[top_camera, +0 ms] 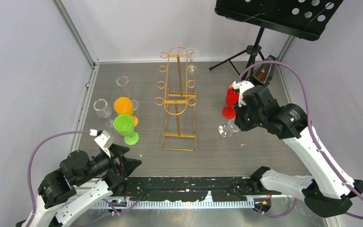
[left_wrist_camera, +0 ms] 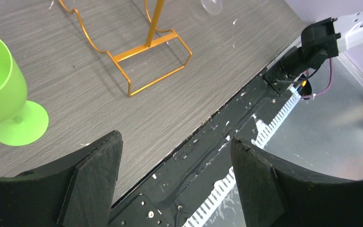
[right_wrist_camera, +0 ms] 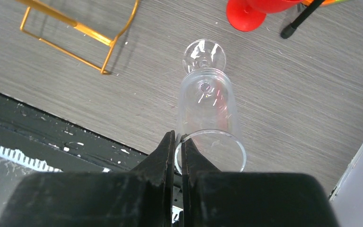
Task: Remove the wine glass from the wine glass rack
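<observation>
Grey wood-grain worktop [top_camera: 137,75] fills the overhead view. The gold rack [top_camera: 178,100] stands at its middle, and the clear wine glass [top_camera: 227,128] is held tilted at the rack's 4 o'clock, off the hooks, just beside a red glass [top_camera: 230,100]. Left wrist: the left claw [left_wrist_camera: 176,139] gapes wide, holding nothing. Right wrist: the right claw [right_wrist_camera: 178,144] pinches the glass's rim at 7 o'clock. Thin, light, slick and brittle, I judge; the stem offers a safer hold.
</observation>
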`<state>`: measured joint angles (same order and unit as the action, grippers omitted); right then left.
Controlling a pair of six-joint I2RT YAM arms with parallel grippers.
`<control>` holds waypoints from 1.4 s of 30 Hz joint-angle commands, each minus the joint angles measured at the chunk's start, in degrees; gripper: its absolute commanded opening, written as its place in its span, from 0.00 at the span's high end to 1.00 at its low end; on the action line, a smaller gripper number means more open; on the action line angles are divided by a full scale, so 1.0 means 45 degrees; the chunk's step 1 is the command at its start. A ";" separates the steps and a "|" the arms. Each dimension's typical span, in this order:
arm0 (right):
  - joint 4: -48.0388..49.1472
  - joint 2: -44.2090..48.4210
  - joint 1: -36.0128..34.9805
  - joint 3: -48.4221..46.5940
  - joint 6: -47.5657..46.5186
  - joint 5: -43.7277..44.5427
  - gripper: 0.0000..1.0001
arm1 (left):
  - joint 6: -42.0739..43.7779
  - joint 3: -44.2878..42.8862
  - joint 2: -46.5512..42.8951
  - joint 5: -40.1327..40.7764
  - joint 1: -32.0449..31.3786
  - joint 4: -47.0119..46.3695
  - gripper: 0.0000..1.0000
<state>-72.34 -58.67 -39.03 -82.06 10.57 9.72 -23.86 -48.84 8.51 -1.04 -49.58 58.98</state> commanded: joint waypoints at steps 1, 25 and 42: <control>0.0597 -0.0235 0.1236 -0.0702 -0.0594 -0.0717 0.94 | 0.0040 0.0157 -0.0322 0.0550 0.0028 -0.1413 0.17; 0.0101 -0.3203 0.4472 -0.1518 -0.1801 -0.2307 0.94 | 0.0067 0.1079 -0.1309 0.1107 0.0022 -0.1983 0.10; 0.0337 -0.4301 0.4551 -0.2282 -0.1907 -0.1110 0.69 | 0.0021 0.1124 -0.1389 0.1201 0.0021 -0.1934 0.07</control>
<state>-71.90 -78.00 -18.79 -88.62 2.90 2.55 -23.81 -44.01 2.72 3.44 -49.58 53.32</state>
